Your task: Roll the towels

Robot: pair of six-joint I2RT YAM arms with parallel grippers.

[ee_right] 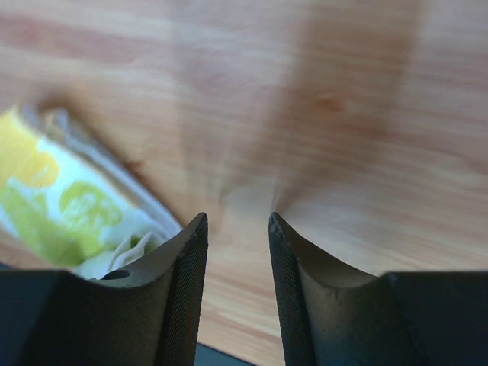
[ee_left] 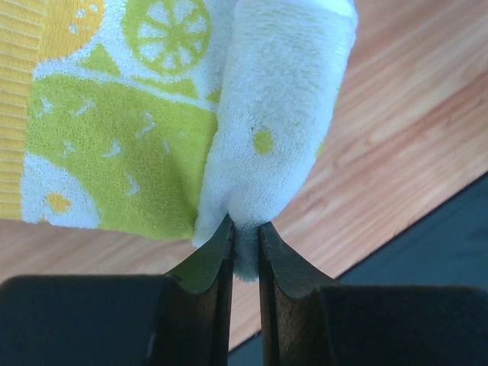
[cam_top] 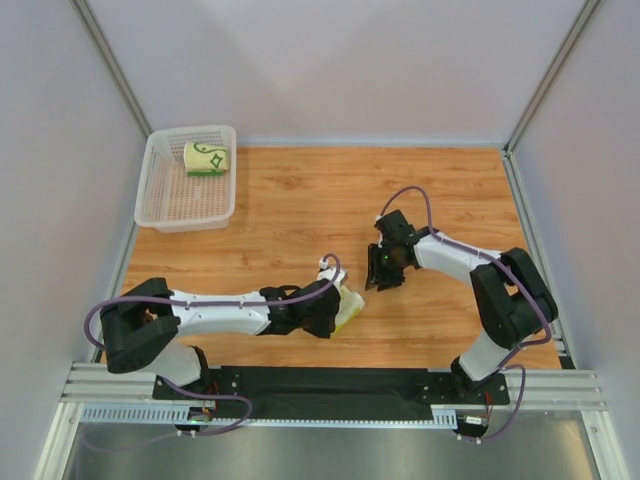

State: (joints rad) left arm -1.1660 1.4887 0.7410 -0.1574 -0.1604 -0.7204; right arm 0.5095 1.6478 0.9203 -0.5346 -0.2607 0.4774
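My one wooden table (cam_top: 300,200) is smooth, with plank grain. At its far left corner sits one white plastic mesh basket (cam_top: 165,205), rectangular, holding one rolled towel with dark green lines (cam_top: 207,159). The second towel (ee_left: 122,130), fluffy terry with yellow-green citrus prints, lies near the front edge, perhaps partly rolled. My left gripper (ee_left: 244,229) pinches its thick fold. My right gripper (ee_right: 238,221) hovers nearby, jaws apart, empty.

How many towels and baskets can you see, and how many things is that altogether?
Towels: 2, the green-lined towel and the lemon-print towel
Baskets: 1, the white basket
Total: 3
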